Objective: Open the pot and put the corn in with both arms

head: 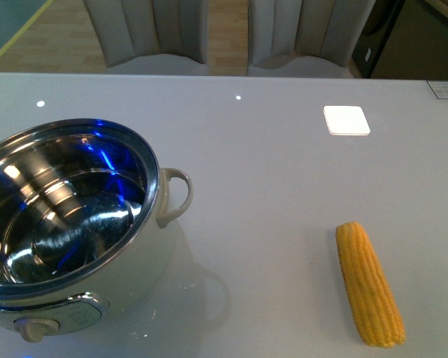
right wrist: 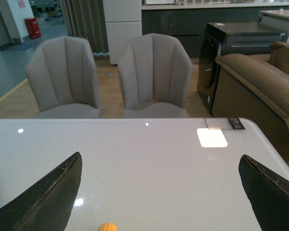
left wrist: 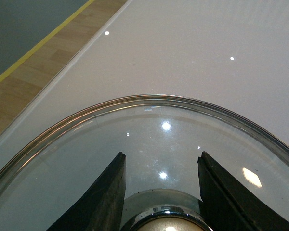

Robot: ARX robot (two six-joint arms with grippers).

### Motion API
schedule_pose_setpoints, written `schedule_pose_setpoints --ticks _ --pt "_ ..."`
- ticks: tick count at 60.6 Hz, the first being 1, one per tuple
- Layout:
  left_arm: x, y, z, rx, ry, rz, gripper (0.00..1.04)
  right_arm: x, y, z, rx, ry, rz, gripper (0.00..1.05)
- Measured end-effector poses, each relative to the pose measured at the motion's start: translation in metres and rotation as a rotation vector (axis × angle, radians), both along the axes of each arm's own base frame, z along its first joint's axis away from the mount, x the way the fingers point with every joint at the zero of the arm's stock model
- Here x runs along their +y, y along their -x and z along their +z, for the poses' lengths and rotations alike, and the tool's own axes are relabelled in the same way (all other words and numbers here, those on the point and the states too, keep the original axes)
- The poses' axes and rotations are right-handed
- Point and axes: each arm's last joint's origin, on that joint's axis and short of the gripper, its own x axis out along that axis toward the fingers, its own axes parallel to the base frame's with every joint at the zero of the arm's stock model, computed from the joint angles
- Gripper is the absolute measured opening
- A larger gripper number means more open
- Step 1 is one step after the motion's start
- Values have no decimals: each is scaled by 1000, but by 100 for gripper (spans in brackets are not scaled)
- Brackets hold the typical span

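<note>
The white pot [head: 67, 216] stands uncovered at the table's front left, its steel inside showing, cream loop handle [head: 175, 195] toward the middle and cream knob [head: 33, 328] at the front. The yellow corn [head: 368, 283] lies at the front right, pointing away from me. Neither arm shows in the front view. In the left wrist view my left gripper [left wrist: 161, 161] is opening around the knob [left wrist: 164, 222] of the glass pot lid [left wrist: 149, 144], resting on the table near its edge. My right gripper [right wrist: 159, 166] is open wide above the table, the corn's tip [right wrist: 107, 226] just below it.
A white square light reflection lies on the grey table [head: 269, 186] at the back right. Two grey chairs [right wrist: 111, 77] stand behind the far edge. A brown sofa [right wrist: 260, 82] and dark cabinets lie beyond on the right. A yellow line [left wrist: 43, 43] marks the floor.
</note>
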Motion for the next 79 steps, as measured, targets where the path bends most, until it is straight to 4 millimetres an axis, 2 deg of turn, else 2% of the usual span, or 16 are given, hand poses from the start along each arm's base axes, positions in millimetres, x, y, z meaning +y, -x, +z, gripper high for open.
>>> schedule_pose_setpoints --ticks 3,25,35,46,59,70,79 --pt "0 0 0 0 0 0 43 0 0 0 0 0 0 96" --pt "-2 2 2 10 -21 -20 99 0 0 0 0 0 0 96" --pt "-1 0 22 -17 -54 -39 98 0 0 0 0 0 0 96" --pt "6 -4 55 -57 -86 -36 98 0 0 0 0 0 0 96" --pt "10 7 101 -83 -85 -32 98 0 0 0 0 0 0 96" --pt "4 18 149 -137 -75 -29 98 0 0 0 0 0 0 96" --pt "-14 24 185 -181 -76 -48 98 0 0 0 0 0 0 96"
